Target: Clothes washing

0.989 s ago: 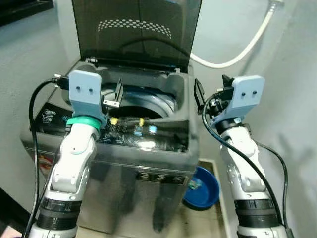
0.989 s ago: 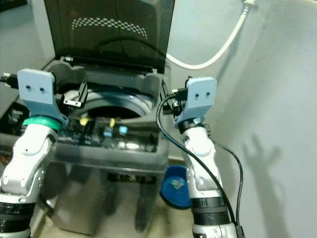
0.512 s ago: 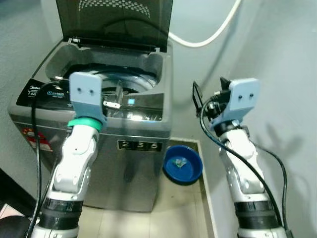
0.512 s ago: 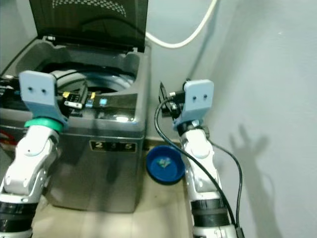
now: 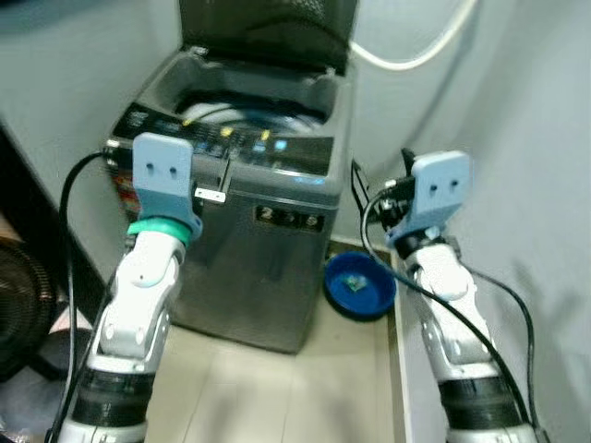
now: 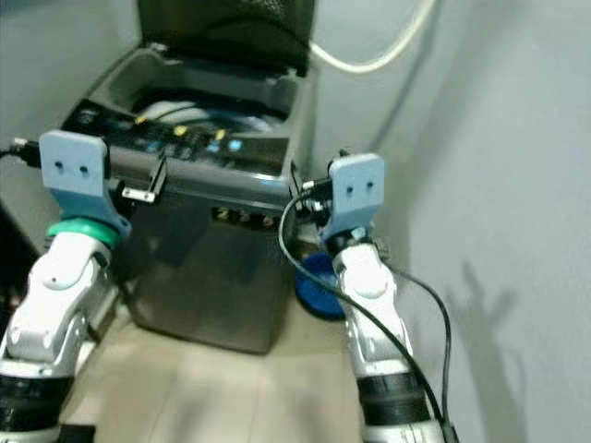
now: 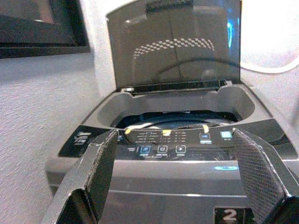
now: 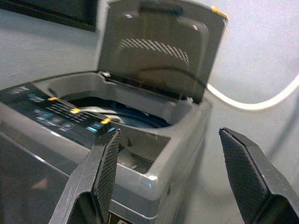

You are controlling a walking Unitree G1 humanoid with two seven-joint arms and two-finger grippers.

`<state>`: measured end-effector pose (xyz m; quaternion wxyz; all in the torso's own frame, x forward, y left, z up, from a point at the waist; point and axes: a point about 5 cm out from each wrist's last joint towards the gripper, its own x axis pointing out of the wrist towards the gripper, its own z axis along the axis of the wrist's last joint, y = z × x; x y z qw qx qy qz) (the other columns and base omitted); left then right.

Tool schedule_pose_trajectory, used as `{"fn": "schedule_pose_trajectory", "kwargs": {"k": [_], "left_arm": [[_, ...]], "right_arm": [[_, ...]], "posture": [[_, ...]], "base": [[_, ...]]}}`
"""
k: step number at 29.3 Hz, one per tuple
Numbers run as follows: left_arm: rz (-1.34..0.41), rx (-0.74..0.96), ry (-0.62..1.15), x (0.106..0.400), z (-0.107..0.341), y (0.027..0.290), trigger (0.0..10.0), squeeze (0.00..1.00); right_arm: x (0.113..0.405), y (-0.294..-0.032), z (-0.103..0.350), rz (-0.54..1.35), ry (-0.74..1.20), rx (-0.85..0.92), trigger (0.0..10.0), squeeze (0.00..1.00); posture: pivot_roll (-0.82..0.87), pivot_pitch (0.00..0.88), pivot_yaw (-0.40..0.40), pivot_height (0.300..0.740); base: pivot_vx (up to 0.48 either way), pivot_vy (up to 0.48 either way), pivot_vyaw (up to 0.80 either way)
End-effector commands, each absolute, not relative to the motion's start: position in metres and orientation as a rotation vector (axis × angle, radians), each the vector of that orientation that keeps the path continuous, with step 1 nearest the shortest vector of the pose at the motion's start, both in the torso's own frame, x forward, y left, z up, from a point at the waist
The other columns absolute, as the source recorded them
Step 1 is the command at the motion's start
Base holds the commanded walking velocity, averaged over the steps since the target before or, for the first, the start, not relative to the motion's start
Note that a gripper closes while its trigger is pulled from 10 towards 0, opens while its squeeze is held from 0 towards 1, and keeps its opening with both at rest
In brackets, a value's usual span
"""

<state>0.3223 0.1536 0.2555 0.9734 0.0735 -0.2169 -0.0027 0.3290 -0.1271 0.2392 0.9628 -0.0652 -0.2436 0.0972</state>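
A grey top-loading washing machine point(image 5: 268, 268) stands against the wall with its dark lid point(image 5: 268, 28) raised. Its control panel point(image 5: 240, 143) runs along the front rim, and the drum point(image 7: 177, 123) behind it looks dark, with contents I cannot make out. Both arms are held up in front of the washer, short of touching it. My left gripper point(image 5: 214, 185) is level with the washer's front left, open and holding nothing. My right gripper point(image 5: 380, 189) hangs off the washer's right side, also open with nothing in it. In the wrist views both pairs of fingers point(image 7: 100, 172) point(image 8: 247, 172) frame the open top.
A blue basin point(image 5: 358, 284) sits on the floor between the washer and the right wall. A white hose point(image 5: 416, 55) curves along the wall behind. Dark furniture point(image 5: 28, 212) and a round black object point(image 5: 18, 314) stand to the left. Tiled floor point(image 5: 277, 388) lies in front.
The whole picture has shifted: the washer now looks farther off and smaller, with more floor showing, so the camera has drawn back. Both arms keep the same raised pose.
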Motion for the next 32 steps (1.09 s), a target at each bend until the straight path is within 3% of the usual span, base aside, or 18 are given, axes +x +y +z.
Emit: {"fn": "schedule_pose_trajectory", "kwargs": {"k": [1, 25, 28, 32], "left_arm": [[-0.006, 0.165, -0.406, 0.323, 0.248, 0.154, 10.0, 0.00], [-0.055, 0.258, -0.225, 0.316, 0.184, 0.149, 10.0, 0.00], [-0.060, 0.280, -0.040, 0.305, 0.129, 0.154, 10.0, 0.00], [-0.040, 0.315, 0.121, 0.293, 0.085, 0.166, 10.0, 0.00]], "right_arm": [[0.328, -0.124, 0.236, 0.213, -0.490, -0.137, 10.0, 0.00], [0.324, -0.128, 0.166, 0.273, -0.269, -0.203, 10.0, 0.00], [0.316, -0.148, 0.110, 0.202, -0.074, -0.218, 10.0, 0.00], [0.306, -0.165, 0.076, 0.120, 0.059, -0.160, 10.0, 0.00]], "posture": [[0.10, 0.000, -0.030, 0.740], [0.10, 0.000, -0.033, 0.740], [0.10, 0.000, -0.027, 0.740], [0.10, 0.000, -0.026, 0.740]], "base": [[0.000, 0.000, 0.80], [0.000, 0.000, 0.79], [0.000, 0.000, 0.78], [0.000, 0.000, 0.77]]}}
